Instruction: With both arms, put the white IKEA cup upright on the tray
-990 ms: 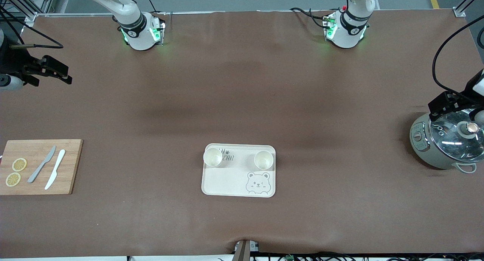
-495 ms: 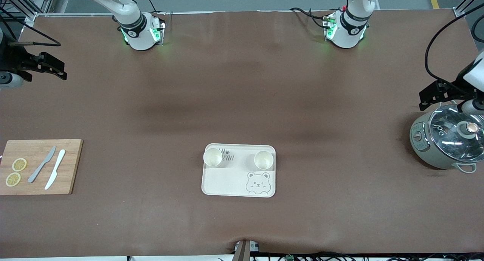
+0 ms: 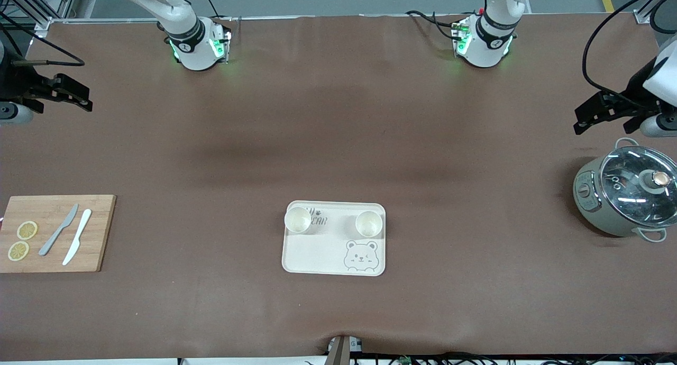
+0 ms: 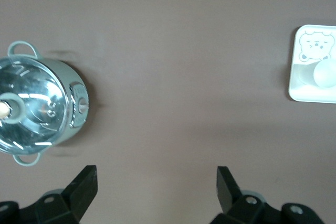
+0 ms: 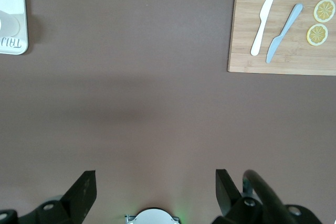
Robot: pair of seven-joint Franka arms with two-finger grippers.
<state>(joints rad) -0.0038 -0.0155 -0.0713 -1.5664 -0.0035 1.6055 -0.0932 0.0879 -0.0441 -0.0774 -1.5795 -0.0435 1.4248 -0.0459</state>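
Note:
The cream tray point(image 3: 317, 254) with a bear drawing lies in the table's middle, near the front camera. Two white cups stand upright on it, one point(image 3: 298, 219) toward the right arm's end and one point(image 3: 368, 223) toward the left arm's end. My left gripper point(image 3: 588, 116) is open and empty, up over bare table beside the pot. Its wrist view point(image 4: 157, 182) shows the tray point(image 4: 310, 90) and one cup point(image 4: 326, 73) far off. My right gripper point(image 3: 79, 98) is open and empty, over the table's edge at the right arm's end. Its wrist view point(image 5: 155, 184) shows a tray corner point(image 5: 11, 3).
A grey-green pot with a glass lid point(image 3: 627, 190) stands at the left arm's end, also in the left wrist view point(image 4: 37, 111). A wooden cutting board point(image 3: 100, 233) with two knives point(image 3: 58, 230) and lemon slices point(image 3: 27, 230) lies at the right arm's end, also in the right wrist view point(image 5: 283, 56).
My left gripper has moved from over the pot's lid to over bare table toward the arms' bases. My right gripper drew back slightly toward the table's edge. Tray and cups are unmoved.

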